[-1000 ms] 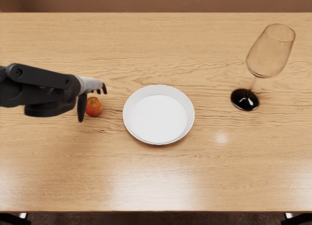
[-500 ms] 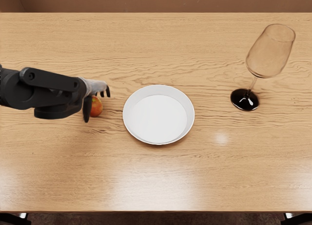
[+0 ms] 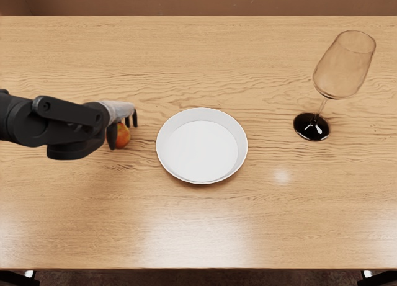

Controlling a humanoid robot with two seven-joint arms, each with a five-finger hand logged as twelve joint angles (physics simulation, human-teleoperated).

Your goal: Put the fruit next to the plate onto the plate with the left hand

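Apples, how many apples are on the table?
1. The apple lies on the table just left of the white plate, partly covered by the left hand. The dark arm might hide something small behind it.

A bulky black jointed left arm ends in a grey hand with dark fingertips.

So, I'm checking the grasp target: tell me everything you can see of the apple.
The apple is small, round and smooth-skinned, red with an orange-yellow patch. It sits on the wooden table, left of the white plate and apart from it. Only its right part shows: the left hand hangs over it and hides its left side and top. Whether the hand touches it cannot be told. No stem is visible.
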